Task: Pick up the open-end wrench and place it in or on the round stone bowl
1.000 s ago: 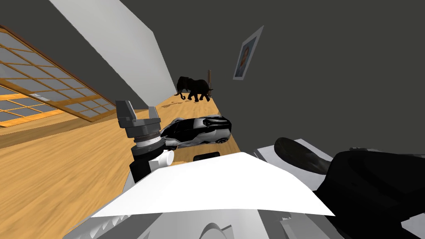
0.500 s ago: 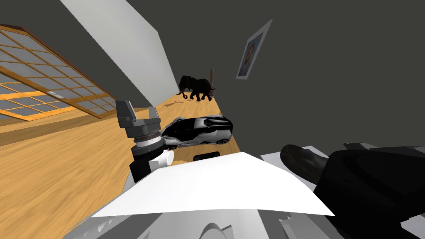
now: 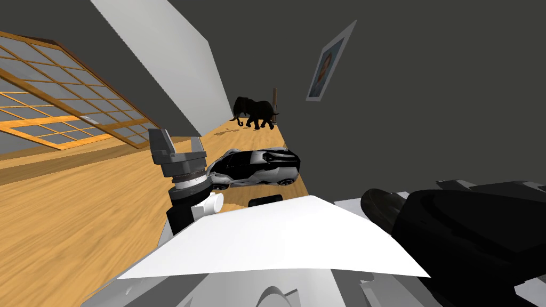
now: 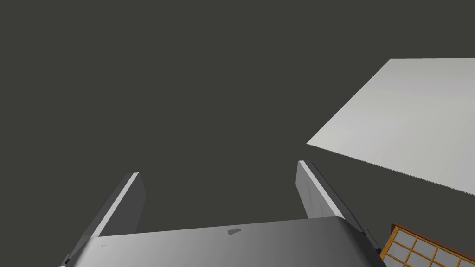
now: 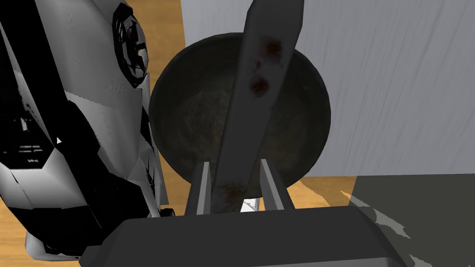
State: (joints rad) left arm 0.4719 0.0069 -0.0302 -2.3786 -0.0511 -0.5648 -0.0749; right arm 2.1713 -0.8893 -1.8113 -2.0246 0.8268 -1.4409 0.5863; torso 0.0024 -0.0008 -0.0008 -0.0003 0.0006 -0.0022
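In the right wrist view my right gripper (image 5: 236, 187) is shut on the open-end wrench (image 5: 256, 88), a flat grey bar with rusty spots. The bar reaches out over the round dark bowl (image 5: 195, 116), which lies just beyond the fingertips. The wrench's far end is cut off by the picture's edge. In the head view my dark right arm (image 3: 469, 234) covers most of the bowl (image 3: 379, 205). My left gripper (image 3: 178, 143) is raised at the left, away from them, its fingers open and empty (image 4: 220, 194).
A black and silver toy car (image 3: 256, 166) stands close beside the bowl (image 5: 69, 139). The bowl rests on a pale grey surface (image 5: 394, 92) next to the wooden top (image 3: 80, 213). A dark elephant figure (image 3: 256, 112) stands at the far end.
My right arm has moved left over the bowl and hides more of it. The head view has shifted slightly. The left arm has stayed in place.
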